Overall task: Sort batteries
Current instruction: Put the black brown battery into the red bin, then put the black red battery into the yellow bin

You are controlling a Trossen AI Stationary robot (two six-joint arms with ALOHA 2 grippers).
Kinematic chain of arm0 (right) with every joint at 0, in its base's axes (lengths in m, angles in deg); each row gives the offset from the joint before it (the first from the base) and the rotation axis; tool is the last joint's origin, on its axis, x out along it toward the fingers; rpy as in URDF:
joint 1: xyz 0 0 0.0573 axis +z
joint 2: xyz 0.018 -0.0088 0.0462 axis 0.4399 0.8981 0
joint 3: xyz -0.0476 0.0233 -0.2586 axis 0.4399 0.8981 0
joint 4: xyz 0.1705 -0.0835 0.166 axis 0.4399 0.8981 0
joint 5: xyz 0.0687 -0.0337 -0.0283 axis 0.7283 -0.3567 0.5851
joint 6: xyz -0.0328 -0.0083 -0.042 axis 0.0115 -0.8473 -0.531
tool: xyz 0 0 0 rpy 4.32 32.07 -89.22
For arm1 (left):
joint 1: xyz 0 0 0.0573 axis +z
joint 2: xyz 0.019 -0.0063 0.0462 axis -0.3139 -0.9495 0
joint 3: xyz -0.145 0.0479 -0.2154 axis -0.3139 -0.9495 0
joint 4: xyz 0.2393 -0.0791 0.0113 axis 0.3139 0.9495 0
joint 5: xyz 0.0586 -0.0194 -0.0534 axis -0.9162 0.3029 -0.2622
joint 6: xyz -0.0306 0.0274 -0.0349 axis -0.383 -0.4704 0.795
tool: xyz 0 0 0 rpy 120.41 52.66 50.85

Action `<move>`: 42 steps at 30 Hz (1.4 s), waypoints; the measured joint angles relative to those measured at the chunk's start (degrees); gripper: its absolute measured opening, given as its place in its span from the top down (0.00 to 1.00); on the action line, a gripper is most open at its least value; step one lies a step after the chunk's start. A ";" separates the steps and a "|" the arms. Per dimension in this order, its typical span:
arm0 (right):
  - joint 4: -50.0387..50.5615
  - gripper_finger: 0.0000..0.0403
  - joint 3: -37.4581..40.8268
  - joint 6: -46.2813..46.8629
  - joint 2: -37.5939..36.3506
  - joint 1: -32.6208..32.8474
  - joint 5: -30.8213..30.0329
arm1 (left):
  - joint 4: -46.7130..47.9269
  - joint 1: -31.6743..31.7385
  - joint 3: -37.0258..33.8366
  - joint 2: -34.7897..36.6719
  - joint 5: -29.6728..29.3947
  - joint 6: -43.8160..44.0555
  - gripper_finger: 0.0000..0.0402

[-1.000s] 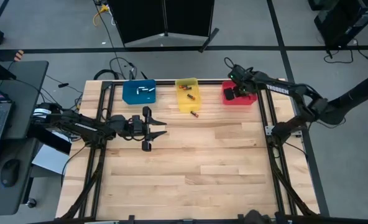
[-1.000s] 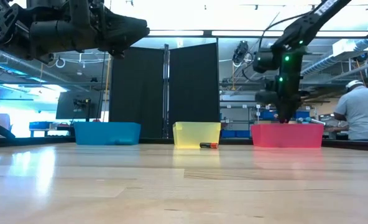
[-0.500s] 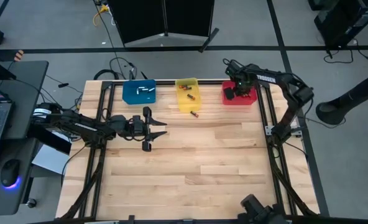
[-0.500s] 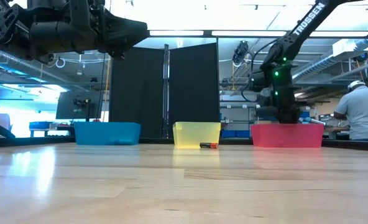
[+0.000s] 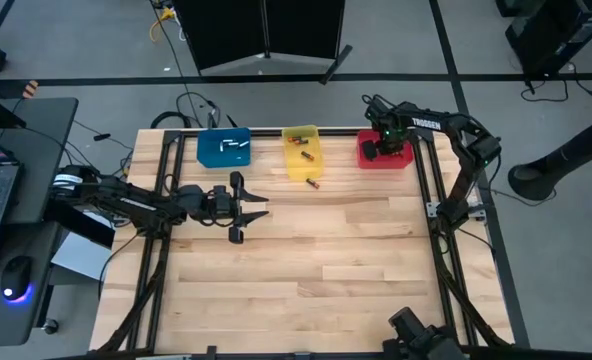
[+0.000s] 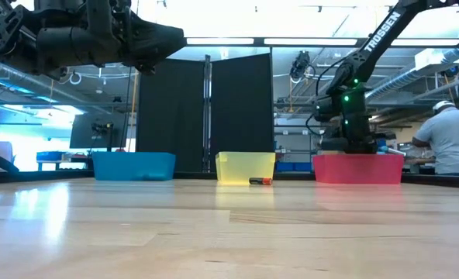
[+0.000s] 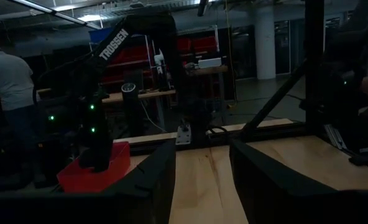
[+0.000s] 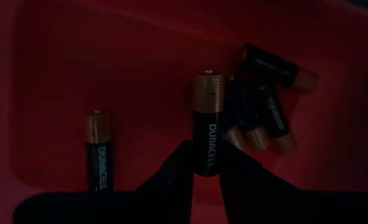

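From above, three bins are seen lined along the table's (image 5: 296, 260) far edge: blue bin (image 5: 223, 148), yellow bin (image 5: 301, 151), red bin (image 5: 384, 153); wide bare wood is left toward the near edge. The left pincer (image 5: 248, 207), fingers apart, is held near the left edge. One battery (image 5: 313, 184) lies just beside the yellow bin. At table height, the right pincer (image 6: 352, 143) is seen lowered into the red bin. In the right wrist view, a Duracell cell (image 8: 208, 134) is clamped above other batteries (image 8: 265, 106).

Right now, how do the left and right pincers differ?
Left pincer hangs open over bare table, holding nothing. Right pincer reaches down into the red bin, shut on a battery. Both are dark, two-fingered.
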 joint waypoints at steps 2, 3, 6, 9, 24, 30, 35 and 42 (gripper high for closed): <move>-0.89 0.85 0.00 -0.22 0.70 0.00 0.11 | 0.00 0.00 0.00 0.00 0.00 0.00 0.60; -1.19 0.85 0.02 -0.24 0.77 0.00 0.40 | 0.03 0.00 0.00 0.00 0.00 0.00 0.60; -2.01 0.85 0.02 -0.30 0.72 0.00 0.48 | 0.13 0.00 0.00 0.00 0.00 0.00 0.60; -1.52 0.81 0.02 -0.70 0.72 -0.27 0.59 | 0.11 0.00 0.00 0.00 0.00 0.01 0.60; 1.88 0.66 -2.24 -5.03 0.39 -0.23 0.14 | -0.09 0.00 0.02 0.00 0.00 0.01 0.60; 4.14 0.81 -6.67 -11.31 -5.15 1.89 1.19 | -0.09 0.00 0.04 0.00 0.00 0.02 0.60; 0.25 0.98 -4.49 -16.45 -14.79 8.18 1.25 | -0.07 0.00 0.04 0.00 0.00 0.00 0.60; -18.56 0.97 11.07 -12.12 -26.43 24.57 2.20 | 0.11 0.00 0.04 0.00 0.00 0.00 0.60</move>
